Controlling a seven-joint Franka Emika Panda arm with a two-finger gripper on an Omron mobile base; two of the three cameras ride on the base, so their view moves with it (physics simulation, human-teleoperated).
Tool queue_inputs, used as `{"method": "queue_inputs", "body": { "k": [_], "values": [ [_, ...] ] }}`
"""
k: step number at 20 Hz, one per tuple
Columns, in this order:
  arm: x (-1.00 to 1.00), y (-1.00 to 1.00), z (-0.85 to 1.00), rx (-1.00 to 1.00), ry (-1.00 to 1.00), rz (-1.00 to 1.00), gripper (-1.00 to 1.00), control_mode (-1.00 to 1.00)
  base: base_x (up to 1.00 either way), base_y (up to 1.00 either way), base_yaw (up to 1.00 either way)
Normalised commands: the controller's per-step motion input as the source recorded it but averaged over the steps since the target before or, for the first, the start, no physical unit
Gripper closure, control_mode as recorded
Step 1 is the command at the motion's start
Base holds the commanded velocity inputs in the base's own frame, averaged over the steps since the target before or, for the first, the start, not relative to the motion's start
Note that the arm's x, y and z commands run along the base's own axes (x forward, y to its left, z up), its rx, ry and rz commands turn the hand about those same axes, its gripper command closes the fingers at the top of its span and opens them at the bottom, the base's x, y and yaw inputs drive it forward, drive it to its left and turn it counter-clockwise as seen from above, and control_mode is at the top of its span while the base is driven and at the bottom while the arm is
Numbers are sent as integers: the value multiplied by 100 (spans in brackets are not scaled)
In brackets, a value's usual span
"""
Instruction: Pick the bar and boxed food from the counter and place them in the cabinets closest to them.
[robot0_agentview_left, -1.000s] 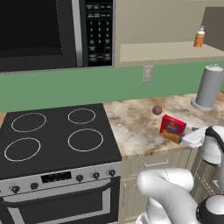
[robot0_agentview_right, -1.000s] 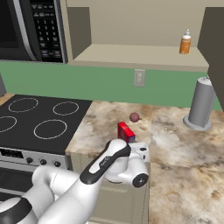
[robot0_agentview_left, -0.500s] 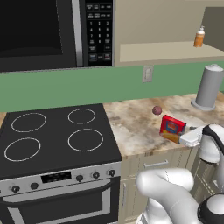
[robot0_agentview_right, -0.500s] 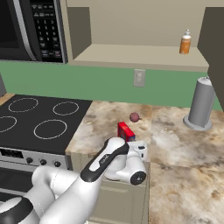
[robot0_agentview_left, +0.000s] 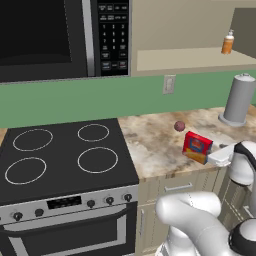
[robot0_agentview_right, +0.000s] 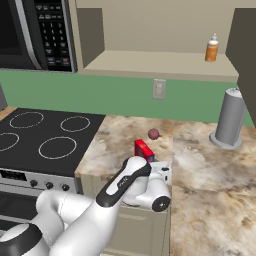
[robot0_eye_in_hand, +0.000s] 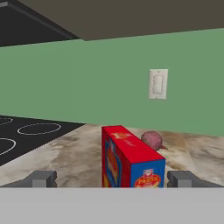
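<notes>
Fingers (robot0_eye_in_hand: 112, 178) (wide) astride boxed food (robot0_eye_in_hand: 131, 159), label unreadable

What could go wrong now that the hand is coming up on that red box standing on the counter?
The boxed food stands upright on a narrow edge between the open hand's fingers; a finger bumping it might tip it over. The small dark-red ball sits just behind it, so a pushed box could send it rolling across the counter. The box also stands fairly near the counter's front edge, so a sideways shove might slide it off.
</notes>
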Motion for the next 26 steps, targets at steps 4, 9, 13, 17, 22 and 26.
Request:
{"method": "queue_inputs", "body": {
  "k": [4, 9, 13, 17, 22, 26],
  "values": [
    [3, -17, 0, 0, 0, 1, -100, -100, 0, 0, 0],
    [1, -6, 0, 0, 0, 0, -100, -100, 0, 0, 0],
    [0, 0, 0, 0, 0, 0, -100, -100, 0, 0, 0],
    [1, 0, 0, 0, 0, 0, -100, -100, 0, 0, 0],
    [11, 0, -3, 0, 0, 0, -100, -100, 0, 0, 0],
    [9, 0, -2, 0, 0, 0, -100, -100, 0, 0, 0]
  ]
}}
